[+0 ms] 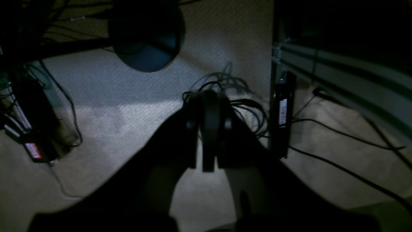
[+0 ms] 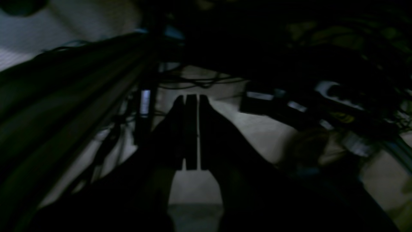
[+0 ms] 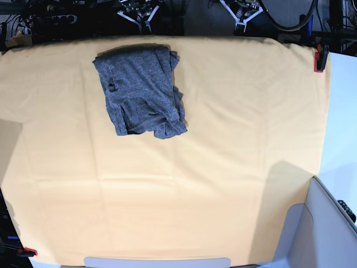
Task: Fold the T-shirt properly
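The T-shirt [image 3: 139, 89], dark heather grey, lies folded into a rough rectangle on the far left part of the yellow-orange table cloth [image 3: 223, 145]. Its lower right edge is bunched and uneven. Both arms are pulled back beyond the far table edge. My right gripper [image 3: 139, 17] is behind the shirt and my left gripper [image 3: 242, 14] is further right. In the wrist views, the left gripper [image 1: 209, 95] and the right gripper [image 2: 191, 96] have their fingers together. Both are empty and hang over the carpet floor. The shirt is out of both wrist views.
Red clamps hold the cloth at the far right corner [image 3: 319, 58] and the near left corner [image 3: 29, 252]. A grey bin [image 3: 329, 229] stands at the near right. Cables [image 1: 248, 109] and a metal frame [image 1: 338, 71] lie below the left gripper.
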